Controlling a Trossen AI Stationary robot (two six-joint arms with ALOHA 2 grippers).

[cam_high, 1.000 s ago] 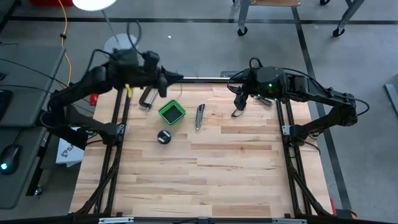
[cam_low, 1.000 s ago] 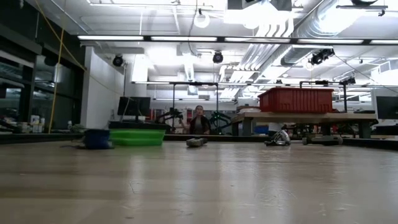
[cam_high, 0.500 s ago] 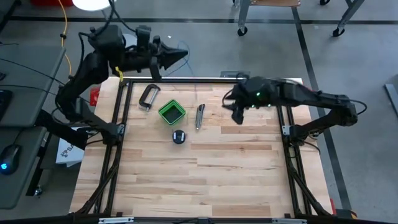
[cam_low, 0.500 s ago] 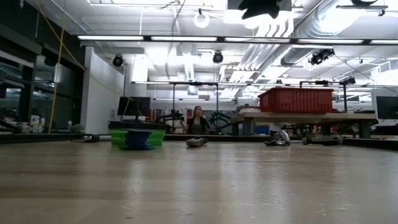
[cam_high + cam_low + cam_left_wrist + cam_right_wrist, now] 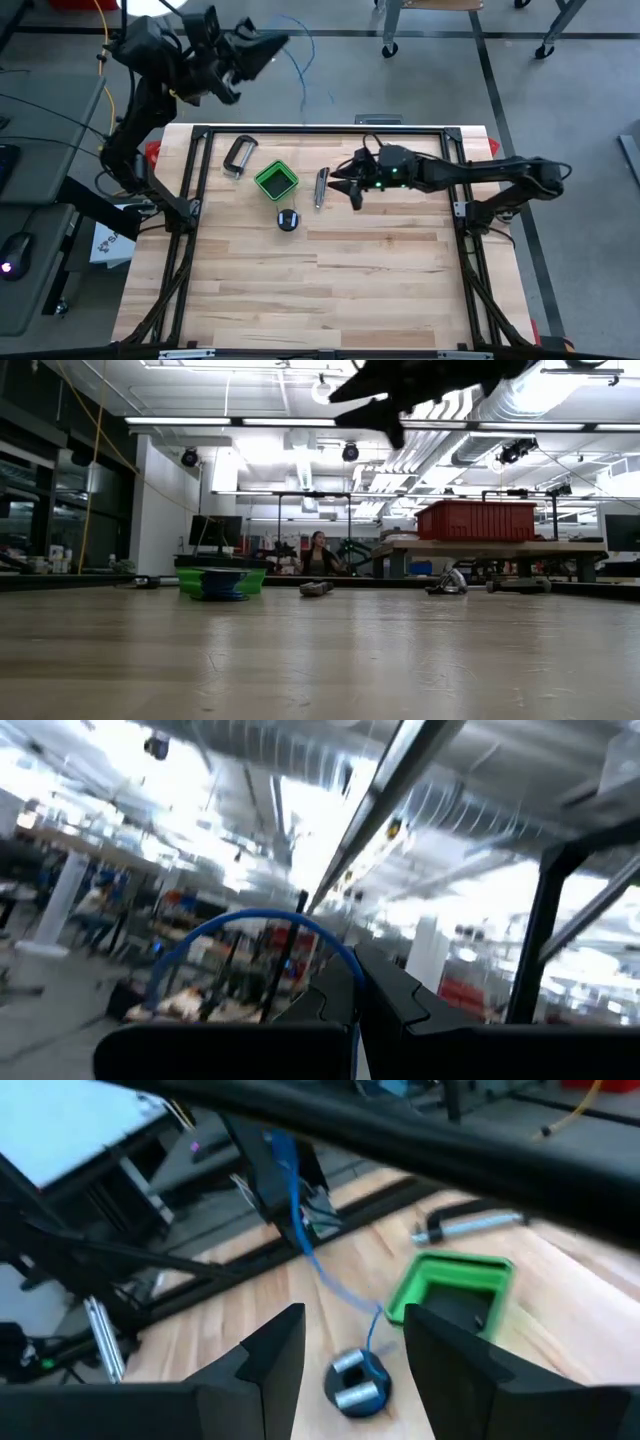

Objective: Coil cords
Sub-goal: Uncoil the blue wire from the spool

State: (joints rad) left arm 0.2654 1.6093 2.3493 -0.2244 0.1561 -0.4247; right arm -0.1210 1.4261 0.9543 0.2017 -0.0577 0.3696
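Left hand (image 5: 268, 47) pinching thin blue wire (image 5: 300, 40)

The near half of the counter (image 5: 330, 290) lies bare, giving open passage. Obstacles cluster along the far edge: a metal clamp (image 5: 238, 157), a green box (image 5: 276, 180), the dark spool (image 5: 288, 220) just in front of the box, and a folding knife (image 5: 321, 186). The blue wire (image 5: 330, 1275) rises slack from the spool, crossing the air above the box. The right tool (image 5: 352, 187) hovers beside the knife, jaws apart.
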